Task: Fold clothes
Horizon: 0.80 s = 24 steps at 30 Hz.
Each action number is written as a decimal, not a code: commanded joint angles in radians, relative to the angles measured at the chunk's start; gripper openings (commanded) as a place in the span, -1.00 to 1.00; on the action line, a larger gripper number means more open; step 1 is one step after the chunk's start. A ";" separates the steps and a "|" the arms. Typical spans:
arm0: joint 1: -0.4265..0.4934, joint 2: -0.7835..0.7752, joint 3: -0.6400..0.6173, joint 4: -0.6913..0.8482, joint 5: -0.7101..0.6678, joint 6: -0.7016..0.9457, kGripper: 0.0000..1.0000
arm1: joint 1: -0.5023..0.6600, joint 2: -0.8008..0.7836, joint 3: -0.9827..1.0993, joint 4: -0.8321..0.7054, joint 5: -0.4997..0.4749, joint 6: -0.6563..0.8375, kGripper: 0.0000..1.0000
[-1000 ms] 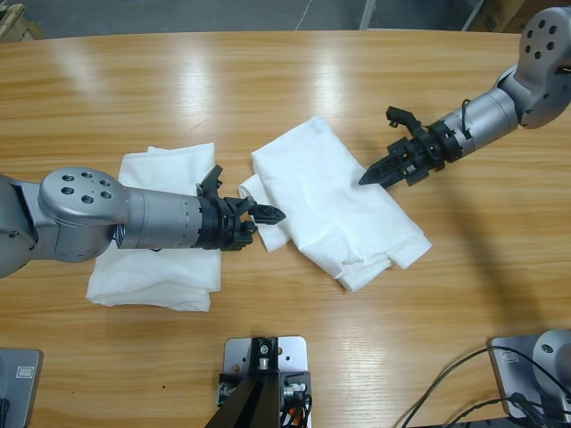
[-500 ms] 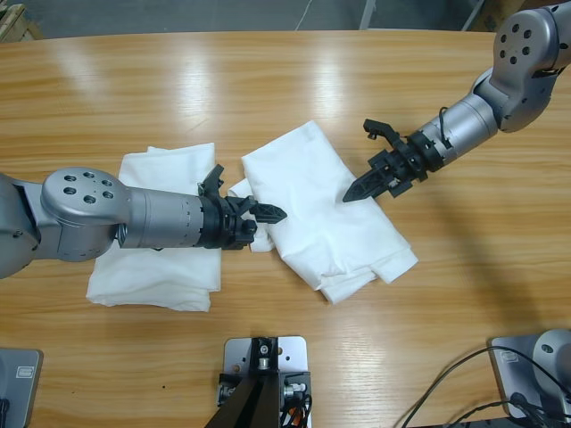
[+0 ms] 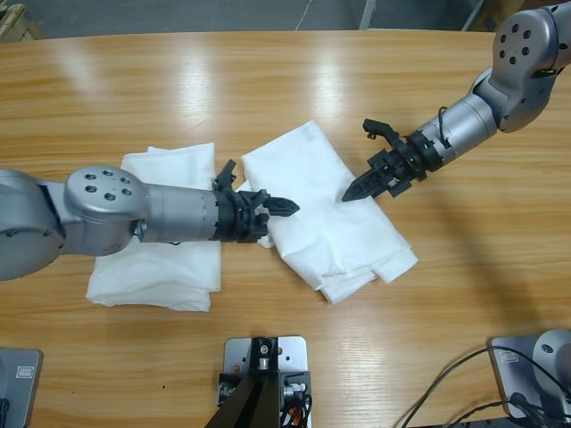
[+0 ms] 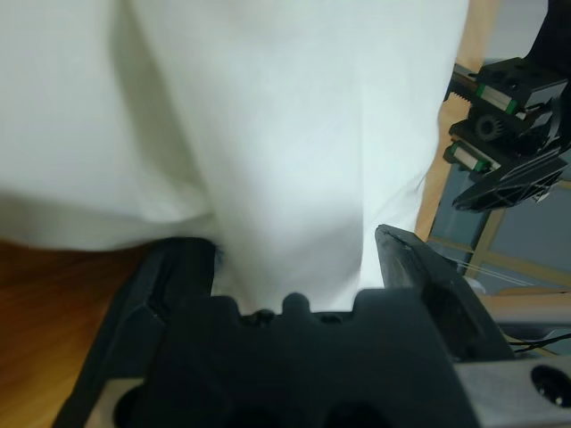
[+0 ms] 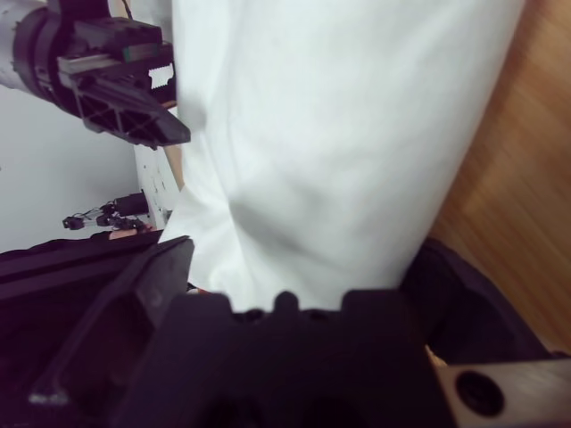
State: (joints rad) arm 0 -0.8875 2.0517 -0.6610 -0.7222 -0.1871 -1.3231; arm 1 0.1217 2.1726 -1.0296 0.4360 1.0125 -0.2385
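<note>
Two white clothes lie on the wooden table (image 3: 294, 80). A folded one (image 3: 165, 259) rests at the left, partly under my left arm. The other (image 3: 326, 201) lies slanted in the middle, folded into a long band. My left gripper (image 3: 278, 208) reaches over this middle shirt's left edge, jaws open with white cloth (image 4: 294, 134) between them. From the upper right, my right gripper (image 3: 355, 190) comes down on the shirt's right edge, also open astride the cloth (image 5: 339, 134). Each wrist view shows the other gripper beyond the cloth: the right one (image 4: 504, 134) and the left one (image 5: 116, 80).
Bare wood surrounds both shirts. The table's curved far edge (image 3: 268, 34) runs along the top, with grey floor behind it. Black cables (image 3: 455, 383) trail at the bottom right.
The right gripper slid left, taking the middle shirt leftward with it, then stopped. The left gripper has advanced to the right onto that shirt's left edge.
</note>
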 commanded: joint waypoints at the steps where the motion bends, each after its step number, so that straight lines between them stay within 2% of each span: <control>1: -0.048 0.090 -0.081 -0.011 -0.020 -0.027 0.27 | 0.029 0.044 0.018 -0.011 0.003 0.020 0.80; 5: -0.054 0.100 -0.044 -0.071 -0.018 -0.027 0.27 | 0.029 0.047 0.019 -0.012 0.009 0.031 0.75; 7: -0.054 0.111 -0.041 -0.112 -0.013 -0.027 0.29 | 0.033 0.049 0.019 -0.013 0.012 0.036 0.42; 11: -0.054 0.116 -0.044 -0.125 0.008 -0.023 0.36 | 0.033 0.040 0.019 -0.013 0.023 0.045 0.16; 12: -0.054 0.116 -0.041 -0.125 0.016 -0.019 0.35 | 0.033 0.038 0.018 -0.013 0.030 0.045 0.03; 14: -0.054 0.112 -0.041 -0.125 0.034 -0.009 0.35 | 0.035 0.033 0.019 -0.013 0.040 0.045 -0.02; 15: -0.054 0.107 -0.042 -0.124 0.039 -0.007 0.31 | 0.038 0.031 0.019 -0.013 0.046 0.044 -0.21; 16: -0.054 0.102 -0.043 -0.123 0.044 -0.003 0.13 | 0.039 0.029 0.019 -0.013 0.055 0.044 -0.43; 18: -0.054 0.102 -0.050 -0.123 0.050 0.010 -0.13 | 0.048 0.030 0.020 -0.013 0.061 0.044 -0.71; 19: -0.054 0.106 -0.051 -0.143 0.052 0.015 -0.46 | 0.052 0.030 0.021 -0.013 0.062 0.044 -0.73; 20: -0.054 0.112 -0.045 -0.185 0.054 0.020 -0.90 | 0.053 0.031 0.022 -0.012 0.064 0.044 -0.74; 21: -0.054 0.110 -0.043 -0.202 0.060 0.019 -1.00 | 0.055 0.032 0.022 -0.011 0.064 0.044 -0.78; 22: -0.053 0.108 -0.046 -0.204 0.059 0.009 -1.00 | 0.055 0.034 0.021 -0.011 0.068 0.043 -0.79; 24: -0.051 0.117 -0.050 -0.203 0.043 -0.006 -1.00 | 0.056 0.035 0.018 -0.011 0.076 0.042 -1.00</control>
State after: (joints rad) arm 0 -0.9338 2.1155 -0.7154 -0.8716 -0.1451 -1.3199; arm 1 0.1535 2.1730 -1.0284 0.4286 1.0534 -0.2046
